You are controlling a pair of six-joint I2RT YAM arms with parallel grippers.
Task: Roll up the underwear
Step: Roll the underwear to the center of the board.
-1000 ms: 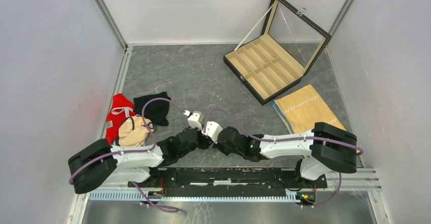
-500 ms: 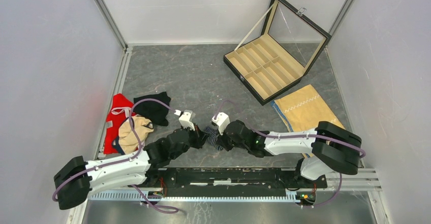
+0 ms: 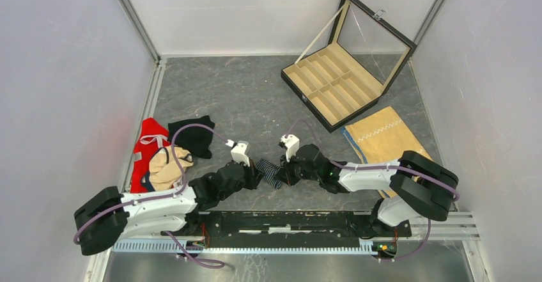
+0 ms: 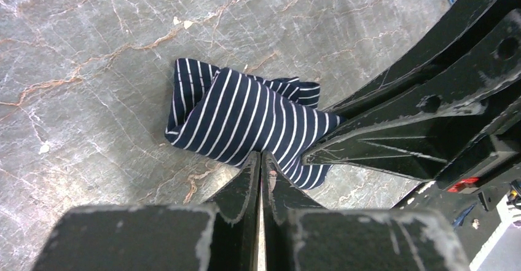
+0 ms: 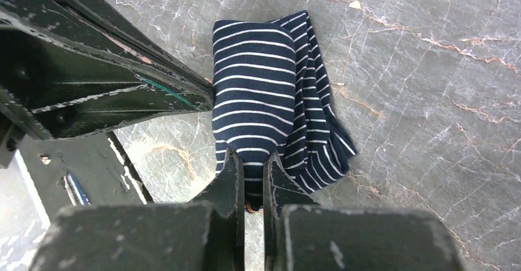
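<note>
In right tool (image 5: 250, 158), striped underwear (image 5: 258, 80) (seemingly pinched)

Looks soft, matt and knitted in the striped underwear (image 4: 246, 120). Looks smooth, faintly glossy and marble-veined across the table (image 4: 92, 50).

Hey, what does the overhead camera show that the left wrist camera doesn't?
Only the overhead view shows the open compartment box and the clothes pile at the left. Only the left wrist view shows, up close, the left gripper shut empty beside the fabric's edge. Both show the striped underwear held by the right gripper, with the left gripper beside it.
</note>
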